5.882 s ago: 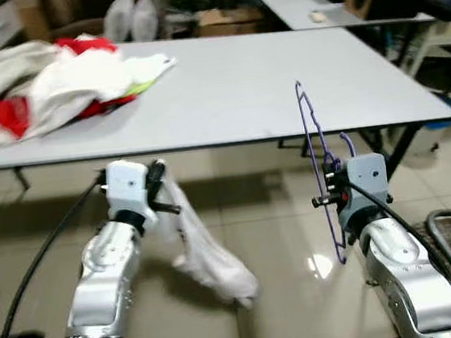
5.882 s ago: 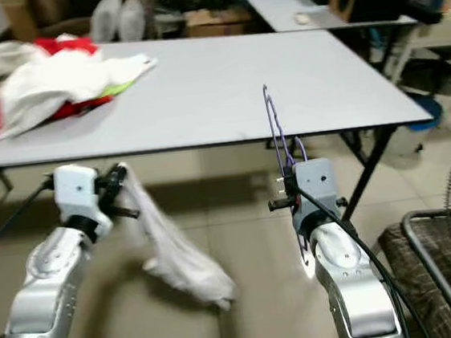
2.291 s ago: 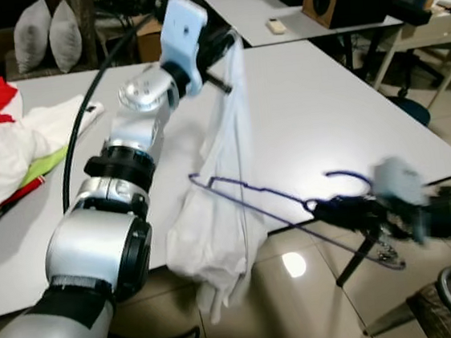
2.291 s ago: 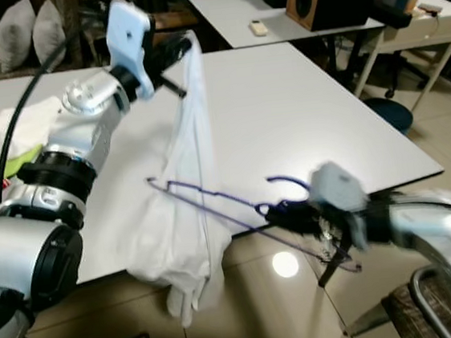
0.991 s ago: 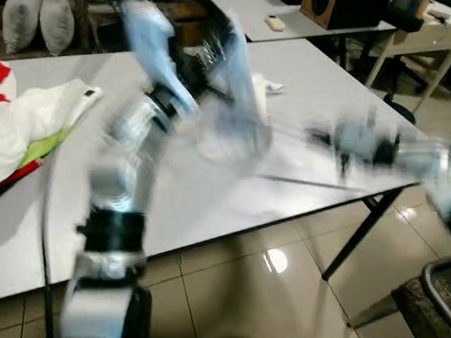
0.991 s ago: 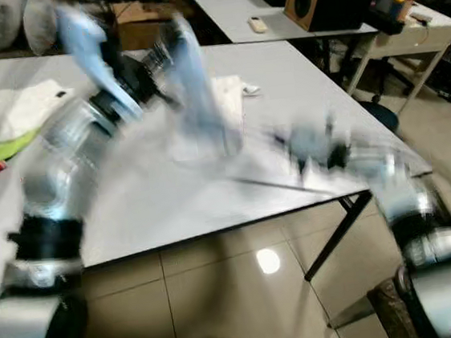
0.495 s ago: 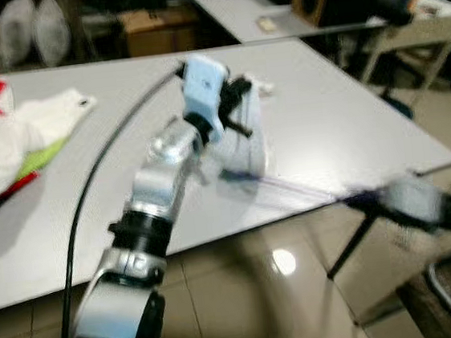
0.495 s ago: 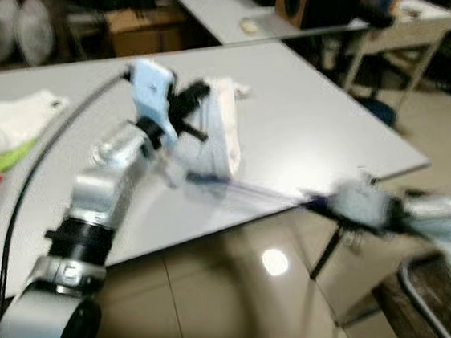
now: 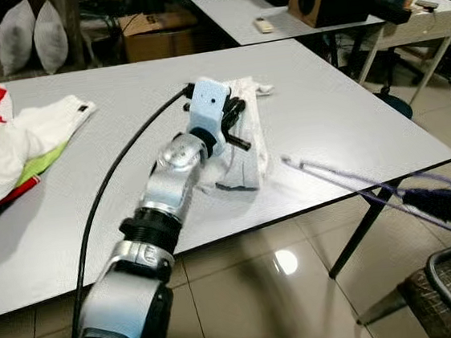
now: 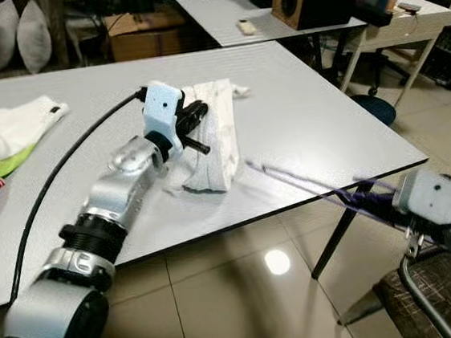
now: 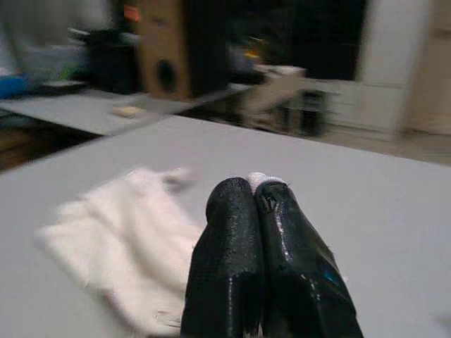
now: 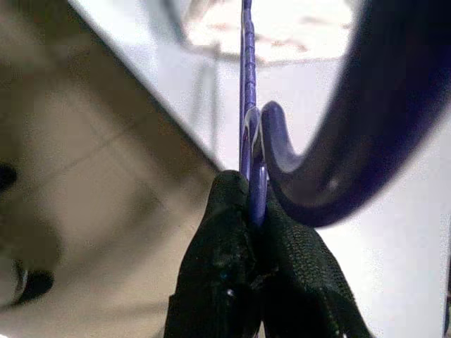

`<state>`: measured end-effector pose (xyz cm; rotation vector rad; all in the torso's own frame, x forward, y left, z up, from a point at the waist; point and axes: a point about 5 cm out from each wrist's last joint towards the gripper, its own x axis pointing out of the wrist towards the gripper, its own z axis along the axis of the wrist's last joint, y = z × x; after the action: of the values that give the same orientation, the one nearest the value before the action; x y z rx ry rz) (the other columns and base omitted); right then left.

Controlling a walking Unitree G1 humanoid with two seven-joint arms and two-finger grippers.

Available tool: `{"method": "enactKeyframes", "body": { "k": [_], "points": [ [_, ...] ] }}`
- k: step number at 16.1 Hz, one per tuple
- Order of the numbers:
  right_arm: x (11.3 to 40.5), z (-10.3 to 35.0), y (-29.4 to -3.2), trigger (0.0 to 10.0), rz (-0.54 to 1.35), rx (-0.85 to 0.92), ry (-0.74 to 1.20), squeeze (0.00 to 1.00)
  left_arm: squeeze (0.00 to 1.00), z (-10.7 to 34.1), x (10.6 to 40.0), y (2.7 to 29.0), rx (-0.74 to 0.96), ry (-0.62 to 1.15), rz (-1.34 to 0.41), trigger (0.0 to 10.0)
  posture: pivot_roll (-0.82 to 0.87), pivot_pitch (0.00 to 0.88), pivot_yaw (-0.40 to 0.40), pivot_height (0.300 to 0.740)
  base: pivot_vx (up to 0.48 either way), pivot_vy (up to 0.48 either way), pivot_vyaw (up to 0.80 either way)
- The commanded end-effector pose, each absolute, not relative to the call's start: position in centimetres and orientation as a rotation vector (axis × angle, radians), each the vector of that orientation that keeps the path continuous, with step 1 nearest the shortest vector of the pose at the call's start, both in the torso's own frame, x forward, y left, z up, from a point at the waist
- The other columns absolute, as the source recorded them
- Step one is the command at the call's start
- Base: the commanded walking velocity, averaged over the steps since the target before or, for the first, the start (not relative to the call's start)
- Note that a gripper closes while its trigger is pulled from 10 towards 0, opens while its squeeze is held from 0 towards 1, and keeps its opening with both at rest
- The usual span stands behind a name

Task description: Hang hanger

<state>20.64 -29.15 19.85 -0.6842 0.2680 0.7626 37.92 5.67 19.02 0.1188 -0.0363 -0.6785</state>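
Left gripper (image 9: 236, 127) is clamped on the white garment (image 10: 215, 142), which lies bunched on the grey table (image 9: 325, 118). Beyond the table's near edge, the right gripper (image 10: 378, 201) pinches the purple hanger (image 9: 331, 176) by its neck, its tip over the table near the garment. Threading likely needs the garment's opening lifted clear first. No writing is readable.
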Motion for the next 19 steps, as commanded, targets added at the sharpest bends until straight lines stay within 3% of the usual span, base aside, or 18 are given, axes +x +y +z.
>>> {"method": "enactKeyframes", "body": {
  "k": [1,4,7,9,11,12,13,16,19],
  "points": [
    [21.0,21.7,-29.0,10.0,0.708,-0.655,0.168,0.0,1.0,16.9,37.1,4.8,0.112,0.075,-0.803,10.0,-0.19,0.0,-0.033,0.74,0.0,0.0,0.0],
    [22.7,23.6,-28.2,10.0,0.56,-0.592,0.002,0.0,1.0,14.6,36.2,5.6,0.191,0.216,-0.853,10.0,-0.18,0.0,-0.033,0.74,0.0,0.0,0.0],
    [24.6,22.9,-27.9,10.0,0.34,-0.407,-0.012,0.0,1.0,15.2,35.5,8.7,0.36,0.211,-0.91,10.0,-0.17,0.0,-0.026,0.74,0.0,0.0,0.0],
    [25.3,21.9,-25.0,10.0,0.35,-0.273,-0.043,0.0,1.0,17.1,34.8,10.8,0.333,0.16,-0.923,10.0,-0.15,0.005,-0.023,0.74,0.0,0.0,0.0],
    [26.5,21.3,-21.0,10.0,0.316,-0.145,-0.076,0.0,0.96,20.1,34.0,12.6,0.219,-0.076,-0.836,10.0,-0.14,0.011,-0.018,0.74,0.0,0.0,0.0],
    [26.7,20.8,-19.8,10.0,0.302,-0.149,-0.054,0.0,0.24,20.5,33.6,13.3,0.186,-0.115,-0.769,10.0,-0.14,0.014,-0.016,0.74,0.0,0.0,0.0],
    [26.9,19.9,-18.4,10.0,0.276,-0.141,-0.027,0.0,0.02,20.3,33.1,14.3,0.144,-0.126,-0.642,10.0,-0.13,0.015,-0.017,0.74,0.0,0.0,0.0],
    [26.2,17.8,-15.4,10.0,0.233,-0.052,0.026,0.0,0.0,18.3,30.8,16.2,0.092,-0.148,-0.373,10.0,-0.11,0.018,-0.026,0.74,0.0,0.0,0.0],
    [25.7,16.8,-14.1,10.0,0.243,-0.098,0.013,0.0,0.0,15.9,29.2,17.0,0.178,-0.048,-0.29,10.0,-0.1,0.006,-0.035,0.74,0.0,0.325,0.0]
  ]
}}
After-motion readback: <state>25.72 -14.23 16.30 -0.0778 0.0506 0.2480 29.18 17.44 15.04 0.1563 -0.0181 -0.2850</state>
